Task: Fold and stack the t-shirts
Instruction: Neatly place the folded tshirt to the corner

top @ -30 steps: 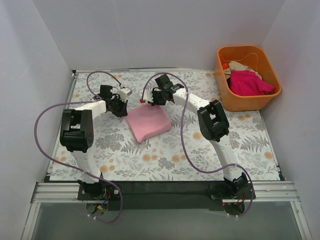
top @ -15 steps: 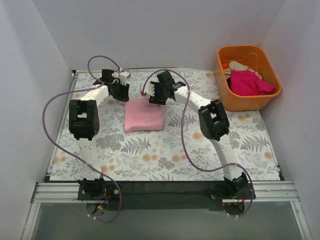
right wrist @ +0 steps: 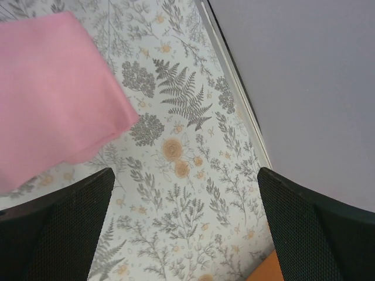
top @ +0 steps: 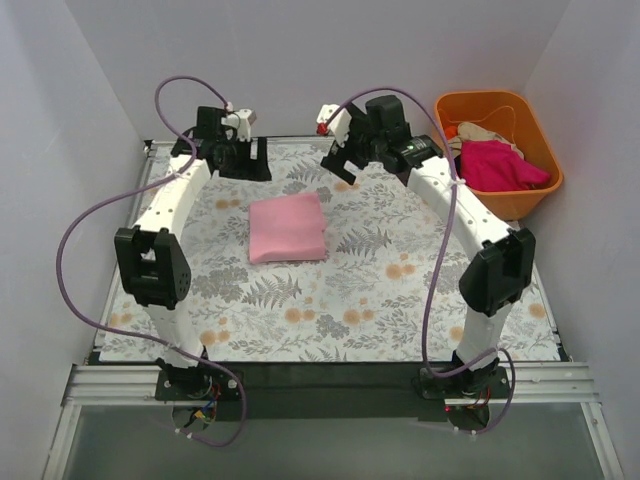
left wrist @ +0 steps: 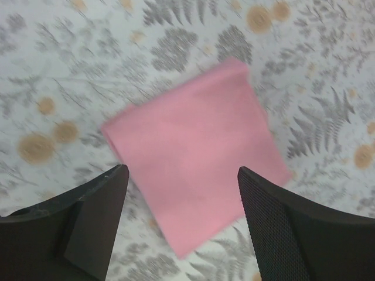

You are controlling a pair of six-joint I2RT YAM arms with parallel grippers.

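Observation:
A light pink t-shirt (top: pixel 287 228) lies folded into a square on the flowered table (top: pixel 330 300), free of both grippers. It fills the middle of the left wrist view (left wrist: pixel 193 152) and the upper left of the right wrist view (right wrist: pixel 50 93). My left gripper (top: pixel 245 160) hovers raised behind the shirt's far left corner, its jaws open and empty (left wrist: pixel 183 175). My right gripper (top: pixel 345 165) hangs raised near the table's back edge, right of the shirt, open wide with nothing between its fingers (right wrist: pixel 184 175). A magenta t-shirt (top: pixel 500 165) and a cream one (top: pixel 478 132) lie crumpled in the tub.
The orange plastic tub (top: pixel 455 185) stands at the back right corner; its rim shows at the bottom of the right wrist view (right wrist: pixel 263 272). White walls (top: pixel 300 60) close in the back and both sides. Purple cables (top: pixel 90 215) loop off both arms.
Both grippers have let go of the pink shirt, opened, and lifted back toward the table's far edge. The shirt has been squared up and now lies flat.

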